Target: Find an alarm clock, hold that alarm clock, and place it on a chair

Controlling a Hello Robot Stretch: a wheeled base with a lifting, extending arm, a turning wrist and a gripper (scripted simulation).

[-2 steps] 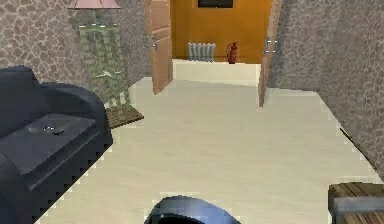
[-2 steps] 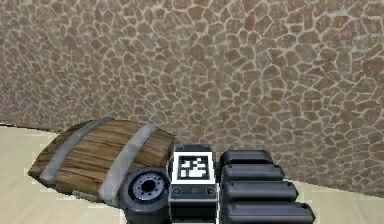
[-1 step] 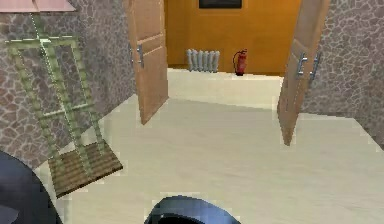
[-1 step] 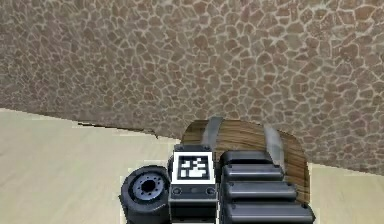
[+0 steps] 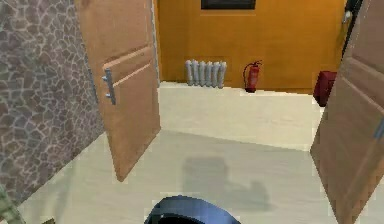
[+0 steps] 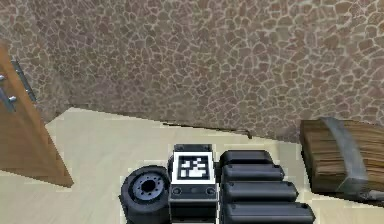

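Arm point(image 6: 256, 190) sits low at bottom edge, dark stacked segments, white marker square point(image 6: 194, 166) beside them; gripper point(image 6: 146, 193) a dark round lump further left, fingers indistinct, load unclear.

**Stone wall, door and slatted furniture**

A stone-patterned wall point(image 6: 200, 60) spans twelve o'clock above pale floor point(image 6: 110, 150). A wooden door point(image 6: 25, 130) stands at nine. Brown slatted furniture point(image 6: 322, 150) with a grey pad is at three. The dark arm point(image 6: 255, 190) sits at six.

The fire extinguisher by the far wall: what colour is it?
The fire extinguisher is red; the forward view shows it best.
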